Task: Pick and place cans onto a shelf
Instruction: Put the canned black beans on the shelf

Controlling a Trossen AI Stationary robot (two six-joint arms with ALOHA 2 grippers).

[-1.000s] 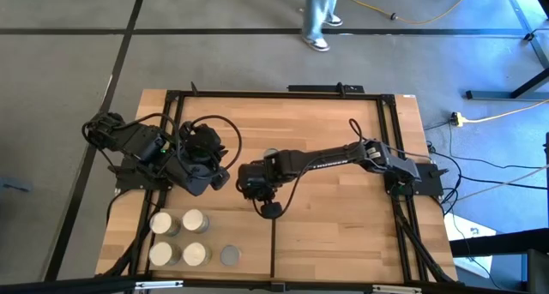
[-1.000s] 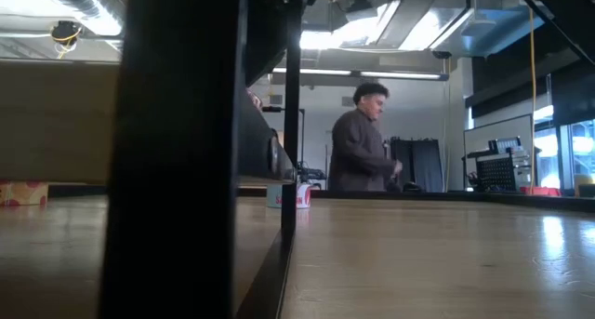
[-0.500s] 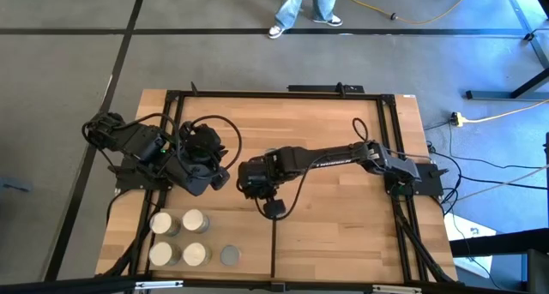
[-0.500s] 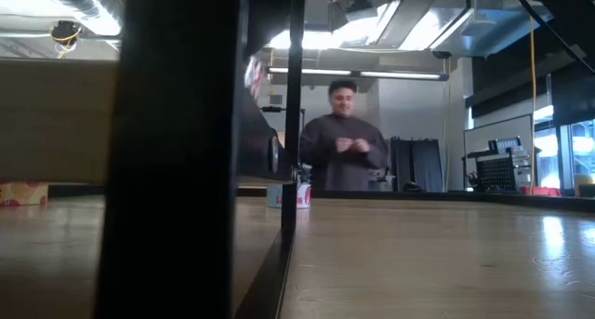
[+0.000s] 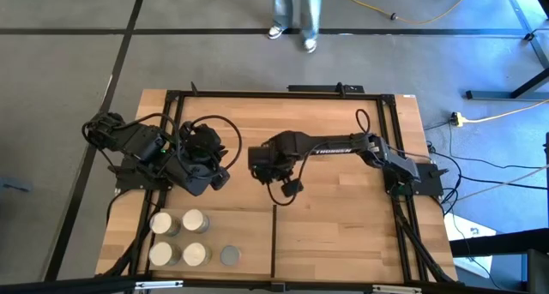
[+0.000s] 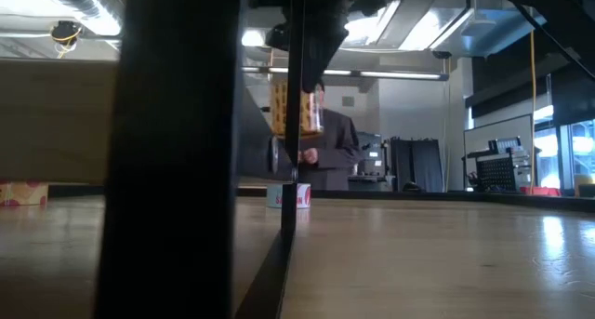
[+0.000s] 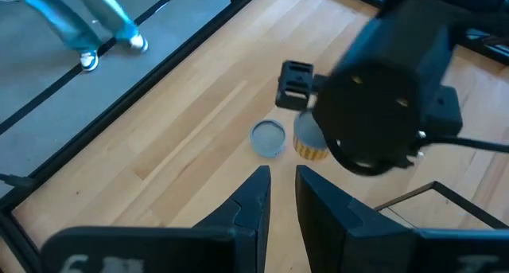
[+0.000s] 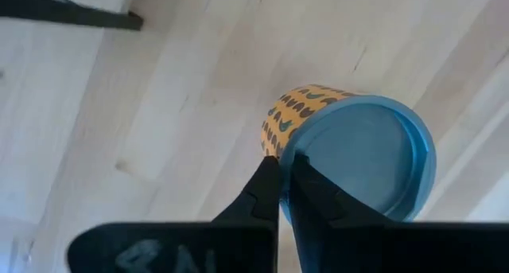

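Observation:
My right gripper (image 8: 282, 163) is shut on a can (image 8: 350, 150) with an orange patterned label and a blue lid, above the middle of the table (image 5: 343, 123). The low view shows this can (image 6: 296, 107) in the air. A second can with a blue-grey top (image 7: 268, 138) stands on the table beside it. Several cans (image 5: 195, 221) stand on their bases on the light-wood shelf (image 5: 244, 230) at the near left, beside its thin black divider (image 5: 273, 243). My left gripper (image 7: 281, 173) waits at the left, slightly open and empty. My right gripper pinches the rim of the can's blue lid (image 8: 280, 150) between its two fingers, one on the label side and one on the lid's top. The fingers come from above. The can hangs below them, about upright, clear of the table.
A black frame (image 5: 257, 94) runs round the tabletop. Bare wood lies to the right of the divider (image 5: 343, 234). A person walks on the floor beyond the far edge (image 5: 296, 11) and shows behind the table in the low view (image 6: 335, 152).
My right gripper has gone up and toward the table's far edge with the orange can. The can has been lifted clear of the table and now shows in the air in the low view. The person beyond the table has walked about.

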